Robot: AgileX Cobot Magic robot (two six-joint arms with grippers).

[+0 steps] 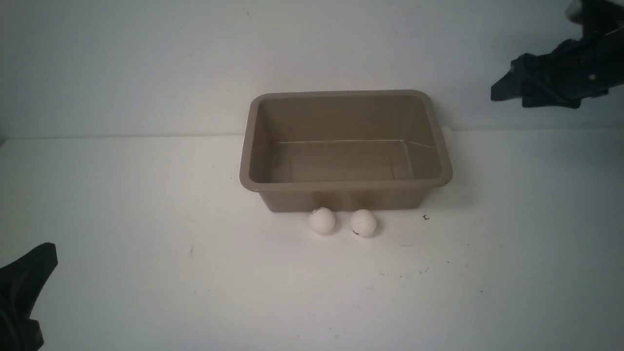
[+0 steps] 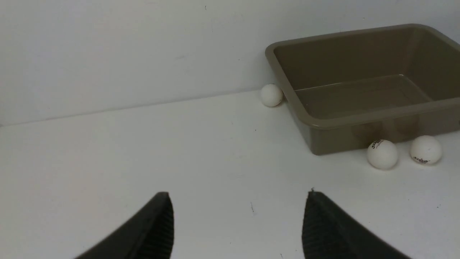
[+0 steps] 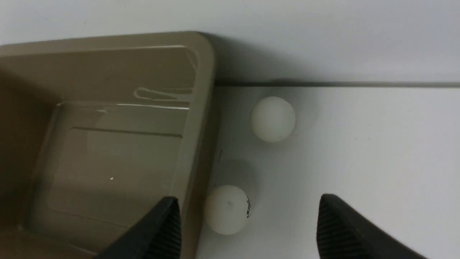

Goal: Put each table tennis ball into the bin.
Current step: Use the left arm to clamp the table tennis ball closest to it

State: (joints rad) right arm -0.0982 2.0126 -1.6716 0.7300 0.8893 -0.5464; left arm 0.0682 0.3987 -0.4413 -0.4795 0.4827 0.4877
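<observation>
The taupe bin (image 1: 343,183) stands empty at the middle of the table, against the back wall. Two white table tennis balls (image 1: 321,221) (image 1: 363,223) lie side by side just in front of its near wall. A third ball (image 2: 271,95) rests by the bin's far left corner. Two more balls (image 3: 273,118) (image 3: 227,209) lie beside the bin's right wall. My left gripper (image 2: 239,201) is open and raised over bare table at the near left. My right gripper (image 3: 248,205) is open and raised above the bin's right rim and the nearer right-side ball.
A white wall runs close behind the bin (image 3: 107,108). The white table (image 1: 146,219) carries small dark specks (image 1: 426,217). In the front view my left gripper (image 1: 46,256) sits at the bottom left corner and my right gripper (image 1: 507,90) hangs high at the upper right.
</observation>
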